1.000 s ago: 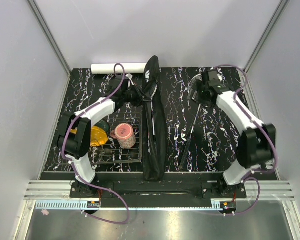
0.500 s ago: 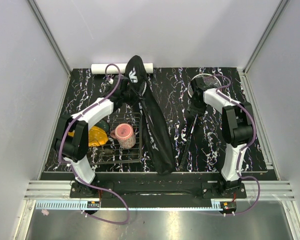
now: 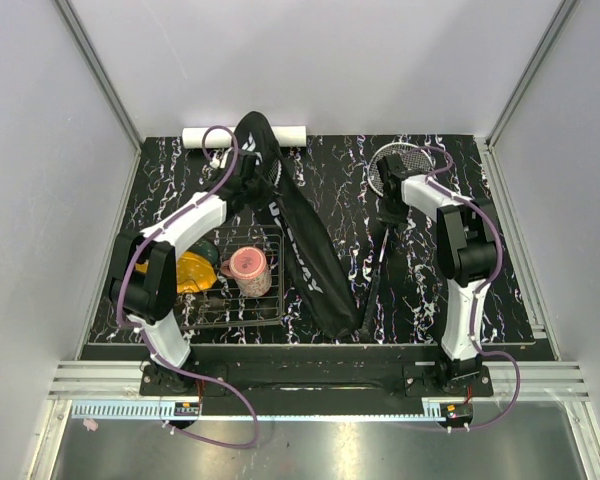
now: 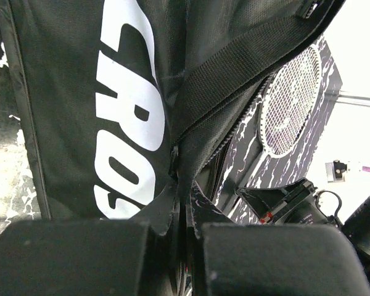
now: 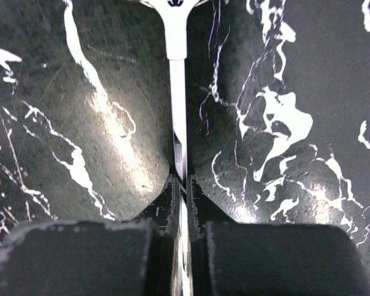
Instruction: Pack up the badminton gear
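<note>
On the marbled table (image 3: 170, 190), the racket (image 3: 405, 163), lying lengthwise just right of the bag (image 3: 305, 245), is pinched at its shaft by the right jaws; the bag is clamped by the left jaws.

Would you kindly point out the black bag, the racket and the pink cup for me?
black bag (image 3: 305, 245), top view, middle of its fabric body.
racket (image 5: 177, 92), right wrist view, on its shaft.
pink cup (image 3: 248, 270), top view, on its body.

Bag (image 4: 68, 92) lettering cut off; racket (image 5: 177, 92) head beyond top edge.
</note>
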Tool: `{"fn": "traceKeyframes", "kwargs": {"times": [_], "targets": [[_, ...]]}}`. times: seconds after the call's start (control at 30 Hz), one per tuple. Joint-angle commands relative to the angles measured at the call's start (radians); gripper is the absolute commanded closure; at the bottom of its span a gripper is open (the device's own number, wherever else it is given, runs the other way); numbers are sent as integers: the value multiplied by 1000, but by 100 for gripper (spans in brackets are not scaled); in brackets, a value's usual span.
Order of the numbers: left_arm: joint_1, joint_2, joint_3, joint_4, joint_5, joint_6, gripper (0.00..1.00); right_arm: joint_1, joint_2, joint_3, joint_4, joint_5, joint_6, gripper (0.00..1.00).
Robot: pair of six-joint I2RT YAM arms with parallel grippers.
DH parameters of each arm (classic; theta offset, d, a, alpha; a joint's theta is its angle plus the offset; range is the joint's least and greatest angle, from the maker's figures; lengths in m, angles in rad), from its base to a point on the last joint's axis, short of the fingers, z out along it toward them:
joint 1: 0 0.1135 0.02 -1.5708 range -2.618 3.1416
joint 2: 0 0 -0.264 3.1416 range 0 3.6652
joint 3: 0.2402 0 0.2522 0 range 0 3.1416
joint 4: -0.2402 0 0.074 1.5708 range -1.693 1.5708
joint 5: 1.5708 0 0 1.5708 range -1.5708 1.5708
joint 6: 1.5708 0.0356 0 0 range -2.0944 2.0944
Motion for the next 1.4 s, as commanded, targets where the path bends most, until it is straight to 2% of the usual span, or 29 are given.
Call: {"fn": "traceKeyframes", "kwargs": {"times": [0.0,0.1,0.27,0.4,0.6,0.8,1.07,1.37], "targets": [[14,-11,61,16,-51,-3,100,-1,59,49,26,146,-126,100],[32,1,62,53,-5,29,100,0,13,89,-11,256,-208,100],[80,35,69,85,70,32,100,23,-140,22,41,267,-342,100],[98,44,86,82,102,49,100,127,-309,-83,124,289,-541,100],[120,66,111,110,189,107,100,284,-475,-221,196,312,-716,100],[121,60,88,156,240,126,100,396,-539,-302,195,278,-769,100],[120,24,65,177,243,121,100,525,-549,-385,190,290,-755,100],[112,27,59,241,326,115,100,592,-481,-353,222,324,-738,100]]}}
